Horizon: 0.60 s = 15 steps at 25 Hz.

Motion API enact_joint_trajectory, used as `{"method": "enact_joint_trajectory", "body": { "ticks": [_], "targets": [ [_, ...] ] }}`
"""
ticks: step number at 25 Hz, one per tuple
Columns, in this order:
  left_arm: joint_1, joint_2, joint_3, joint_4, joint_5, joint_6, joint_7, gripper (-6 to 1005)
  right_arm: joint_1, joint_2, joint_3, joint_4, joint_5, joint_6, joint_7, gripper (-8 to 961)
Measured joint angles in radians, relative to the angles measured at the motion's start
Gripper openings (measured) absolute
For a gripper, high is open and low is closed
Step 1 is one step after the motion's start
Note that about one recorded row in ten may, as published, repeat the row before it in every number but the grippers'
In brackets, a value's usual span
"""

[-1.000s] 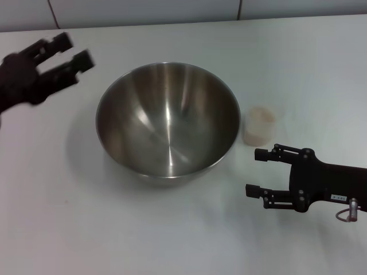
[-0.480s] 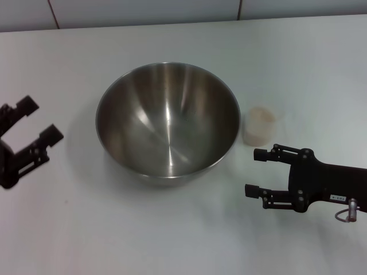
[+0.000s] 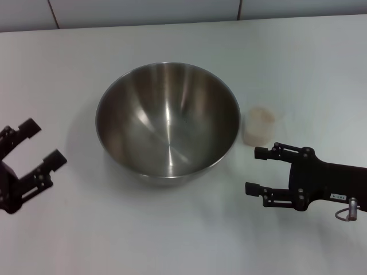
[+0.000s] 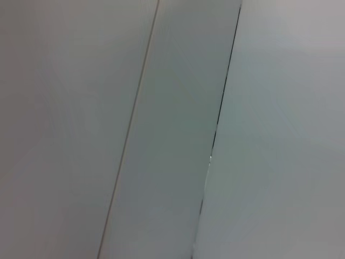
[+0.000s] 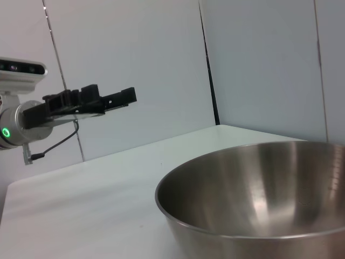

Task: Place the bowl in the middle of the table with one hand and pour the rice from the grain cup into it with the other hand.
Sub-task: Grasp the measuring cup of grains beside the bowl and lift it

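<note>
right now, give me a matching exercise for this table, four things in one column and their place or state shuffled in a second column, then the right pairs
Things:
1. bowl
2. grain cup
3. left gripper
4. right gripper

Places or states:
A. open, near the table's left edge, apart from everything
B. small, translucent, pale rice inside, standing just right of the big steel item
C. open, just in front of the small translucent item, not touching it
D. wide, shiny, nothing inside, in the middle of the table

Pairs: 1-D, 2-B, 3-A, 4-C
</note>
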Motion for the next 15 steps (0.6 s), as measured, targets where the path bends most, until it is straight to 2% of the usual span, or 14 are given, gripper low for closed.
{"method": "enact_joint_trajectory", "body": {
  "ticks": [7,10,15],
  "targets": [
    [0.035,-0.005,0.005,-0.005,0.076,-0.023,0.191,842,-0.006,0.0,0.0,0.0,0.004,0.0,0.0,810],
    [0.052,-0.025,0.009,-0.01,0.119,-0.077,0.319,842,-0.009,0.0,0.0,0.0,0.011,0.0,0.0,809],
    [0.056,-0.037,0.01,-0.016,0.136,-0.15,0.362,842,-0.011,0.0,0.0,0.0,0.014,0.0,0.001,809]
  ]
}}
